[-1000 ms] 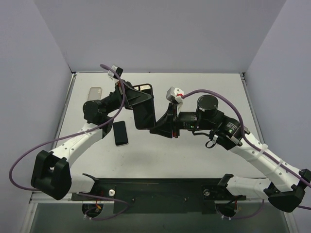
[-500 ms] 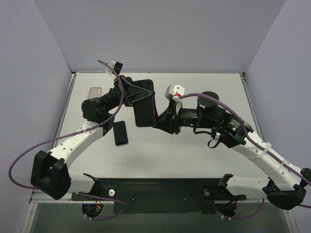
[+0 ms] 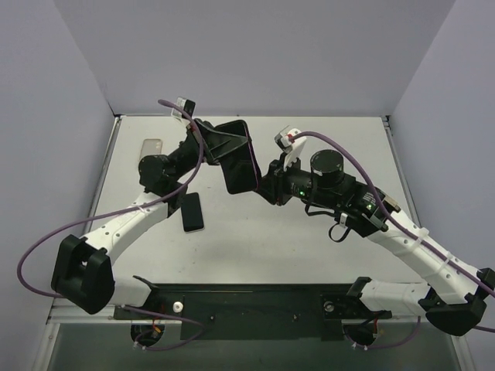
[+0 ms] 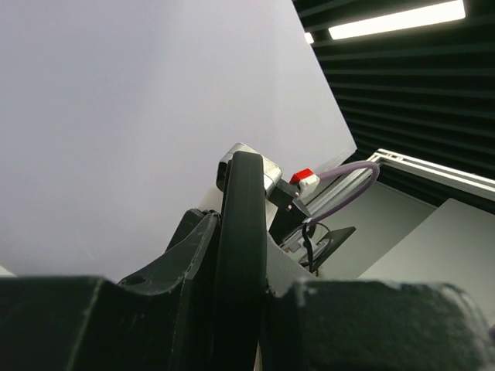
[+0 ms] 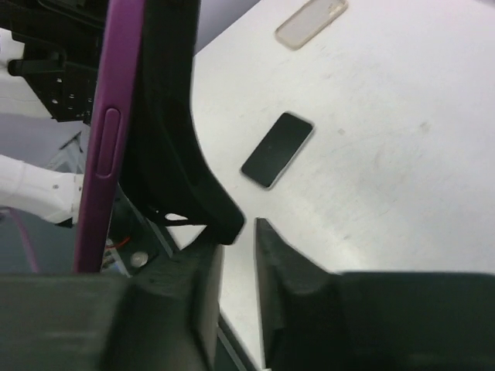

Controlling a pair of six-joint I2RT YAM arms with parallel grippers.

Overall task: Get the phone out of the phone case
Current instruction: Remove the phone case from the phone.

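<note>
My left gripper (image 3: 224, 147) is shut on the cased phone (image 3: 241, 164), a dark slab with a purple case rim, and holds it above the table's middle, tilted. In the left wrist view its edge (image 4: 241, 247) stands upright between my fingers. In the right wrist view the purple case edge (image 5: 108, 131) runs down the left side, beside the left gripper's black finger (image 5: 174, 139). My right gripper (image 3: 271, 179) is at the phone's lower right edge. Its jaws (image 5: 236, 270) stand a narrow gap apart with only table showing between them.
A second bare black phone (image 3: 192, 211) lies on the table left of centre, also in the right wrist view (image 5: 277, 150). A clear empty case (image 3: 151, 147) lies at the far left, and shows in the right wrist view (image 5: 312, 21). Grey walls enclose the table.
My left gripper has swung the cased phone up and to the right and tilted it. My right gripper has left the phone's lower edge and shifted right and up alongside it.
</note>
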